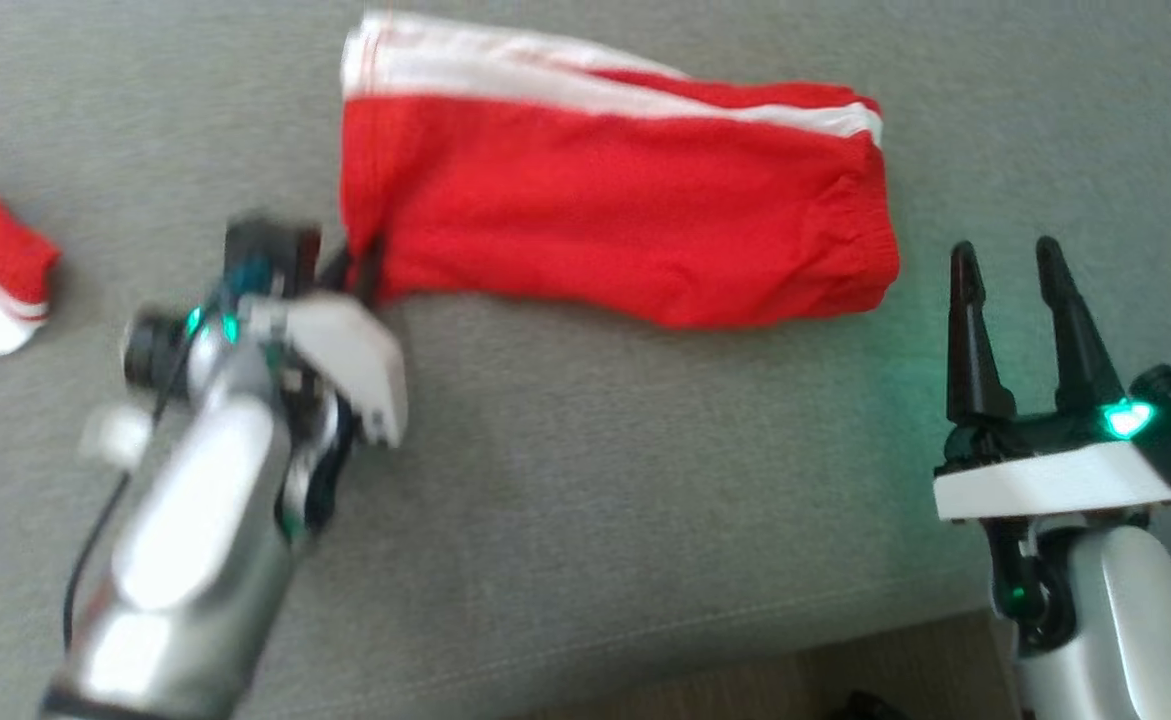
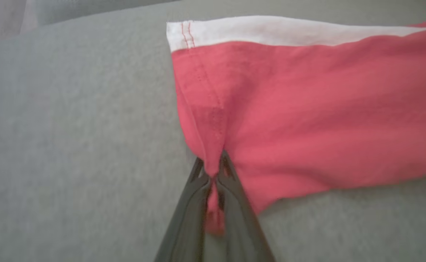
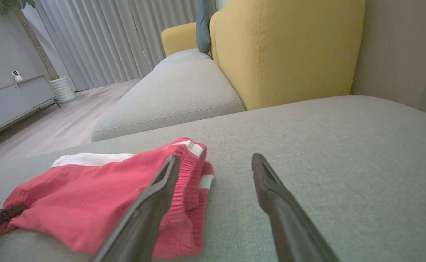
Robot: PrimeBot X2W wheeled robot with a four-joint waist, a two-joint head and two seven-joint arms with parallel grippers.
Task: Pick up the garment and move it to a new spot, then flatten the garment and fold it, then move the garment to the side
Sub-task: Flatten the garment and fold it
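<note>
**Mia:** What step is this?

**Ben:** I think it is a quick tug to straighten the garment. The left gripper is pinched tight on the near left corner of the garment.

**Mia:** And the other one?

**Ben:** The right gripper is wide open and holds nothing. It is near the garment's stretchy right end, not touching.

**Mia:** What comes next?

**Ben:** I guess the left gripper lets go of the corner.

**Mia:** How does the garment look?

**Ben:** Red shorts with white stripes at the far edge. They lie doubled over on the gray sofa cushion, mostly flat, a bit wrinkly.
</note>
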